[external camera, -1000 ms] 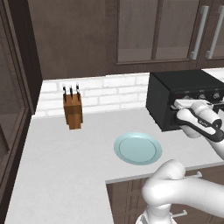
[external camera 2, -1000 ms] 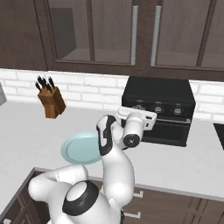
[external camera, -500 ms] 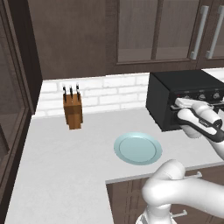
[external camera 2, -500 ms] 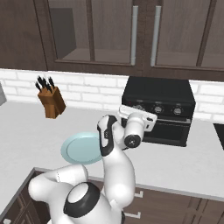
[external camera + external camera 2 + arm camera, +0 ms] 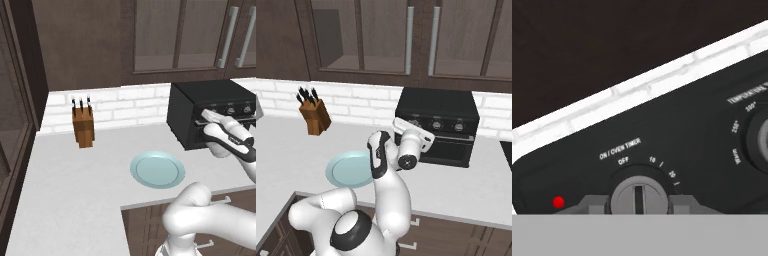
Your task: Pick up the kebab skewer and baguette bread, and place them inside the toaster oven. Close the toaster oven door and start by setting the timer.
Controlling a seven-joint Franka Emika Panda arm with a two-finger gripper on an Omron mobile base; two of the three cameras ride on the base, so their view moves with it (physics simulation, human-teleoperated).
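The black toaster oven (image 5: 200, 107) (image 5: 438, 107) stands at the back of the counter with its door (image 5: 448, 147) closed. My gripper (image 5: 206, 117) (image 5: 406, 125) (image 5: 638, 202) is pressed up to the left end of the oven's knob row. In the hand view the two fingertips (image 5: 594, 204) sit tight on either side of the timer knob (image 5: 638, 195), under the words ON / OVEN TIMER. The knob's slot points between OFF and 10. A red dot (image 5: 558, 202) shows to the knob's left. The kebab skewer and the baguette bread are hidden.
A bare pale-blue plate (image 5: 157, 170) (image 5: 351, 170) lies on the white counter in front of the oven's left side. A wooden knife block (image 5: 83, 127) (image 5: 315, 117) stands against the brick backsplash. Dark cabinets hang above. A temperature knob (image 5: 759, 140) sits right of the timer.
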